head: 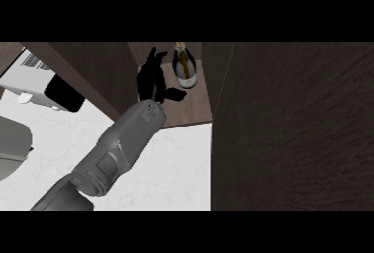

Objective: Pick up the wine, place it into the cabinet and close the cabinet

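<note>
The wine (184, 69) stands inside the cabinet (191, 116) at upper centre. The left hand (152, 81), just beside it, has its fingers released. Risk: on withdrawal the thumb catches the bottle, tipping it; the open door (292, 128) at right then jams.

You see the wine (184, 66) standing inside the cabinet (197, 106) on its brown shelf: a dark bottle with a gold-foiled neck and a pale label near its base. It sits toward the back right of the opening, close to the inner right wall. The cabinet is dark wood, open, its large door (292, 128) swung out at your right.
</note>
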Robot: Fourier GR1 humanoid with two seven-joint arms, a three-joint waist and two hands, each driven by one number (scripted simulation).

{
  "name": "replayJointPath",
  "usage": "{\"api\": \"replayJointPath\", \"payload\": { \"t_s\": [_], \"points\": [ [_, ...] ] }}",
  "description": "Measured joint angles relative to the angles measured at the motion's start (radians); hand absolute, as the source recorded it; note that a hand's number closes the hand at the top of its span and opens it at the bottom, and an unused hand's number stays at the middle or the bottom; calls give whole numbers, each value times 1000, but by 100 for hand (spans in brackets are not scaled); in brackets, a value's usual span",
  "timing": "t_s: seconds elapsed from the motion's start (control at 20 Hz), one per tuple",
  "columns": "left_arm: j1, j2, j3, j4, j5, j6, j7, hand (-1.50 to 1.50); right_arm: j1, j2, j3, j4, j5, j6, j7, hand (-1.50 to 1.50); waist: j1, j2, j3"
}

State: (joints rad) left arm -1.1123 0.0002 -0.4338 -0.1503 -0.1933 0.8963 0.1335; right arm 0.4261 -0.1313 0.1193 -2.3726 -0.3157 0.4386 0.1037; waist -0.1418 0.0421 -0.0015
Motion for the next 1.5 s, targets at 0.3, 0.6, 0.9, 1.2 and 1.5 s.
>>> {"api": "replayJointPath", "payload": {
  "t_s": [0.3, 0.6, 0.9, 1.2, 1.5],
  "points": [
    [14, 0, 33, -25, 36, 2, -45, -150, 21, -2, 5, 0, -8, 10, -5, -150, 4, -2, -1],
    [51, 0, 92, -111, 112, -8, -165, -150, 22, -5, 12, -4, -16, 2, 3, -150, 16, -6, -2],
    [86, 0, 130, -192, 196, 4, -283, -150, 21, -5, 21, -5, -20, -10, 10, -150, 33, -15, -2],
    [128, 0, 156, -286, 310, 9, -396, -150, 29, -1, 39, -9, -21, -32, 21, -150, 51, -23, -1],
    [189, 0, 172, -390, 441, -22, -509, -150, 65, -1, 61, -16, -20, -42, 15, -150, 73, -32, -1]
  ]
}}
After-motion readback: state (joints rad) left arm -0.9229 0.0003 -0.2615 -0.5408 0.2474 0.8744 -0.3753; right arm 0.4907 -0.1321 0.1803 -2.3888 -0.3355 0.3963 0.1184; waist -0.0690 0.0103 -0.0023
